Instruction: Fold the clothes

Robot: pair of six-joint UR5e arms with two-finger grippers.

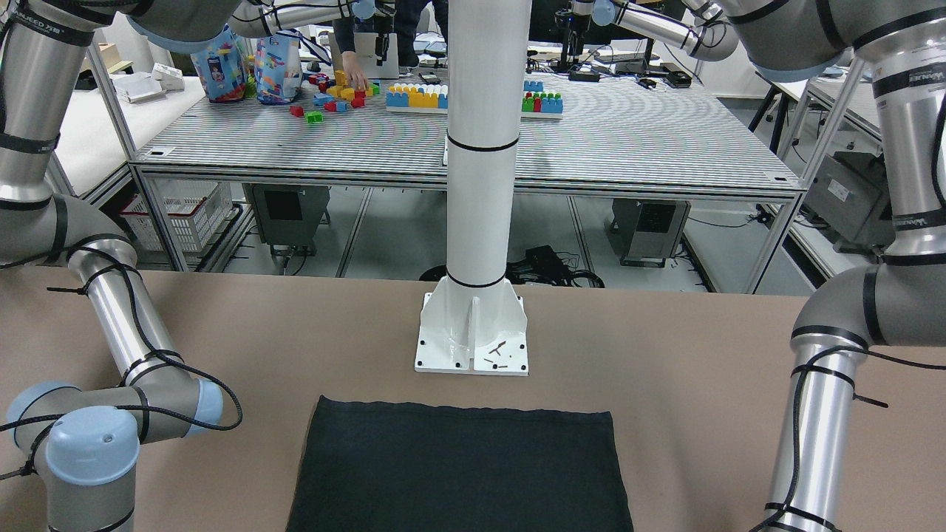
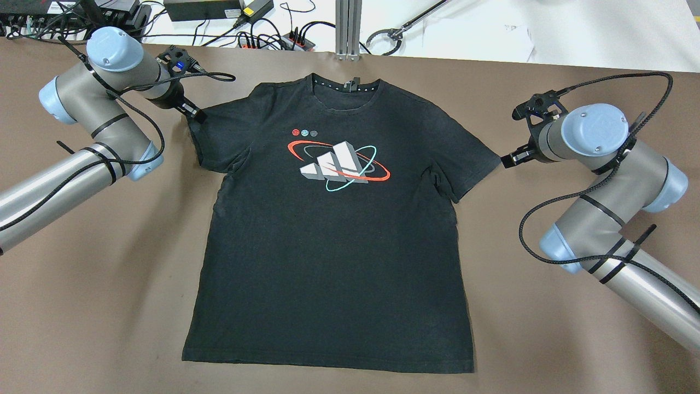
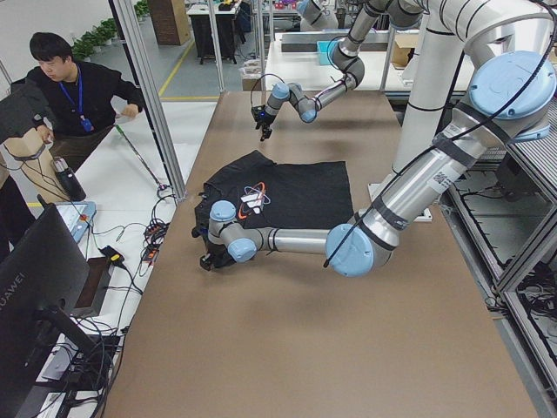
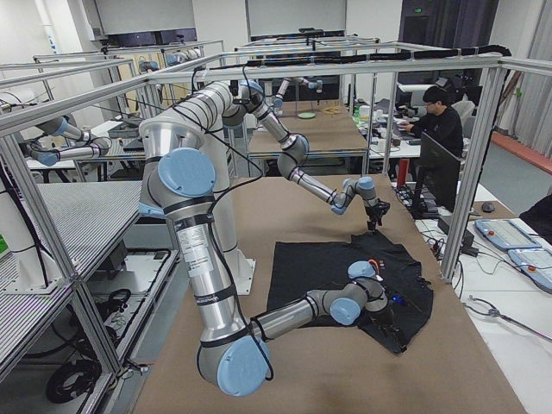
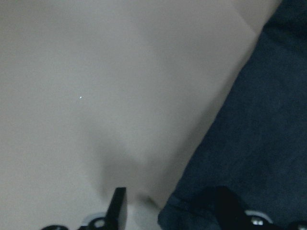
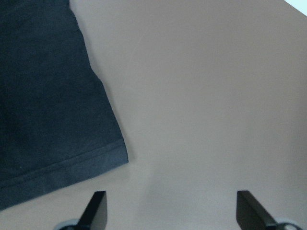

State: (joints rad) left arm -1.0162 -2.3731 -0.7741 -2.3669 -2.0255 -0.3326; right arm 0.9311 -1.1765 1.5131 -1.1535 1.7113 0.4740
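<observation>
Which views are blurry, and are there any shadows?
Left wrist view: soft throughout, the black T-shirt's edge smeared, a dim shadow on the table beside it. Right wrist view: sharper, the sleeve hem stitching readable. Overhead view: even light, crisp print.

The brown table [image 2: 109,306] carries a black T-shirt [image 2: 328,262] spread flat and a white pillar base [image 1: 473,347].

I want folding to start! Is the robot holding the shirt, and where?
Nothing yet. Right gripper: open beside a sleeve of the black printed fabric T-shirt. Left gripper: jaws apart, straddling the other sleeve's edge.
</observation>
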